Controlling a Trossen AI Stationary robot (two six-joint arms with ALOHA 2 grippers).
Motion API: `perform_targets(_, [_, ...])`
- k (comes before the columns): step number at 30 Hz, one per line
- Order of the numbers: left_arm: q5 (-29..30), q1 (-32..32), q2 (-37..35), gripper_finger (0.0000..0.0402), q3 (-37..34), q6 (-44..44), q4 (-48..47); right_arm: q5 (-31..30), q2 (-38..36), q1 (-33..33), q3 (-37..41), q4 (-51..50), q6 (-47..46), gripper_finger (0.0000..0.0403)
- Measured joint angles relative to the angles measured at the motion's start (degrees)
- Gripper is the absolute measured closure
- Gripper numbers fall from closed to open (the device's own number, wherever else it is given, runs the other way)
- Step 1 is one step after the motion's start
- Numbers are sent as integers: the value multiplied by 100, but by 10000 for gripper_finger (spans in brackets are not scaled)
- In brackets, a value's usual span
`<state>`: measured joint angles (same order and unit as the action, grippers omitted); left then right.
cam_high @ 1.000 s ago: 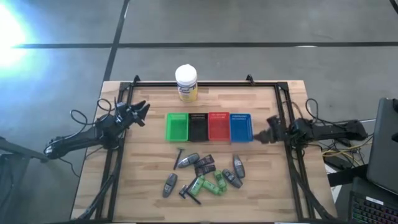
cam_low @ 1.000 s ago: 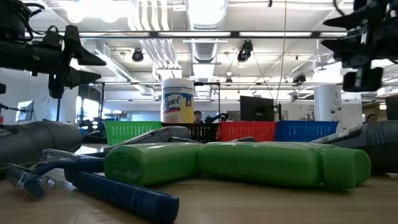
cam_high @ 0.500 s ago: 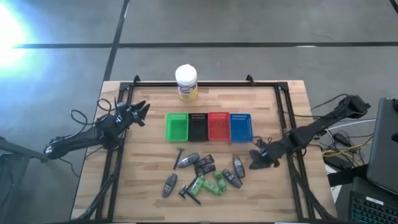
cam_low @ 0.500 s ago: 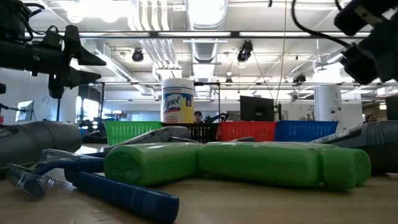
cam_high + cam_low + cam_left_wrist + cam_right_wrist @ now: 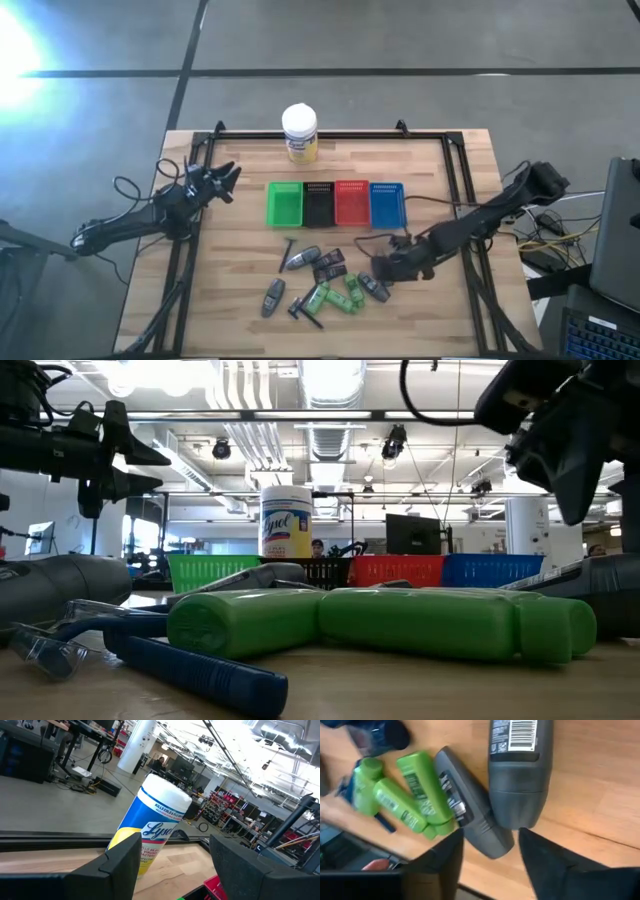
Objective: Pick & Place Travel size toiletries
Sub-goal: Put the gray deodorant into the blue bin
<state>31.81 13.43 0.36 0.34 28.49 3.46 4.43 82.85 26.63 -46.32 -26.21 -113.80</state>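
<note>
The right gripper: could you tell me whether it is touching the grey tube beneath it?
Apart: in the low view, the right gripper hangs above the grey tube.

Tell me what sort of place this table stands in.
Likely a large open lab or workshop: exposed ceiling ducts with hanging lights, computer monitors behind the table, and storage racks across a bare concrete floor.

In the high view, the right tool (image 5: 385,268) covers part of the grey oval tube (image 5: 381,264) beneath it, so we cannot tell whether they touch. In its wrist view, that tube (image 5: 519,770) is cut off by the edge, and the green bottles (image 5: 400,800) beside it blur. Low down, near items loom unfocused.
</note>
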Motion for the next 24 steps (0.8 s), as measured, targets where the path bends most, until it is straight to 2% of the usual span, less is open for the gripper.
perform_targets(7, [0,-1,0,163,0,2,0,-2,659,-139,-747,-1190,297,80])
perform_targets(12, [0,-1,8,163,0,2,5,43,1189,-369,-1024,-1361,756,40])
perform_targets(18, [0,-1,17,163,0,2,54,195,1803,-506,-1154,-1370,1228,57])
perform_targets(21, [0,0,24,163,0,0,61,246,1852,-507,-1188,-1381,1295,89])
perform_targets(24, [0,0,27,163,0,1,63,279,1770,-505,-1149,-1371,1331,138])
